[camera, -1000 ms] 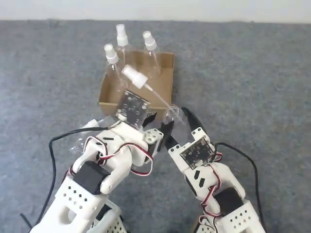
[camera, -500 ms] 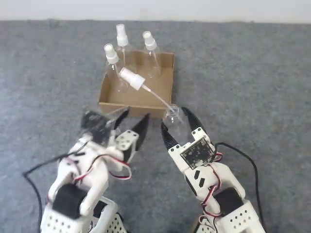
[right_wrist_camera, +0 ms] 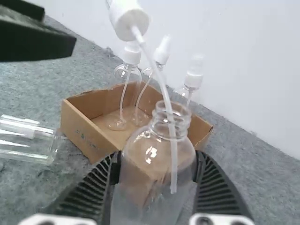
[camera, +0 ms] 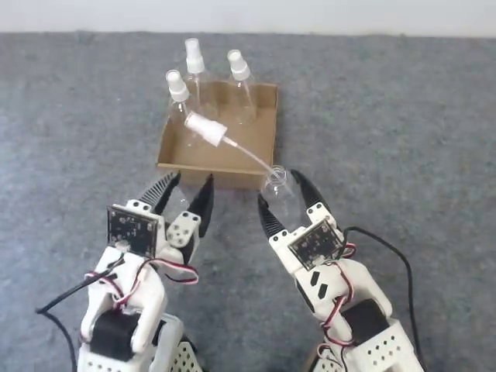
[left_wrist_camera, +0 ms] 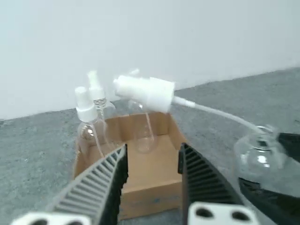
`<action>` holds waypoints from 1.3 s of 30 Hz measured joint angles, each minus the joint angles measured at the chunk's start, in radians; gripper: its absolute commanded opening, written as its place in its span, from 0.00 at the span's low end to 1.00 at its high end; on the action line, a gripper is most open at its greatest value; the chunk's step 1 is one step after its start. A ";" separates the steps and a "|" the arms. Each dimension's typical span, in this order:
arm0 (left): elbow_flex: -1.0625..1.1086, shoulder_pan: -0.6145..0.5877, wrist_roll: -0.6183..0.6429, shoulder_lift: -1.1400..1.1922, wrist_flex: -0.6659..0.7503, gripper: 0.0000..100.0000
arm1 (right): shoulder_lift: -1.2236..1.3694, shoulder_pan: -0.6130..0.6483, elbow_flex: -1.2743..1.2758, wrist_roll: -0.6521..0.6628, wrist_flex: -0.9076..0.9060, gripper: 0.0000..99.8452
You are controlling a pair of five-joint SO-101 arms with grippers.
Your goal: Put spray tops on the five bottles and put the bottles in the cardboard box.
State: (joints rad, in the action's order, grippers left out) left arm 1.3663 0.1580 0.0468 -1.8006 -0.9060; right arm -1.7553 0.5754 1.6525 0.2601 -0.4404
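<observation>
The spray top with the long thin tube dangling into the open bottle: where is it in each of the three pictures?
High view: the spray top leans over the cardboard box, its tube reaching the open bottle.
Left wrist view: its white head shows in front of the capped bottles in the box.
Right wrist view: its head is above the open bottle, tube down the neck.
Shared landmark: the cardboard box.
</observation>
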 measured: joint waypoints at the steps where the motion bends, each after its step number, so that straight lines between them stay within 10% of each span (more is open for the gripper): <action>1: 0.015 -0.012 0.000 0.000 0.026 0.17 | 0.000 0.000 -0.005 0.000 0.000 0.10; 20: 0.239 -0.186 0.003 0.000 0.428 0.11 | -0.003 0.127 -0.149 0.000 -0.126 0.01; 39: 0.239 -0.242 0.081 0.000 0.460 0.11 | -0.011 0.175 -0.146 0.000 -0.152 0.02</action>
State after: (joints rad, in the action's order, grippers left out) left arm 1.6057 -0.0844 0.1281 -1.8006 -0.4457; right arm -1.7660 0.7503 1.5067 0.2601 -0.5923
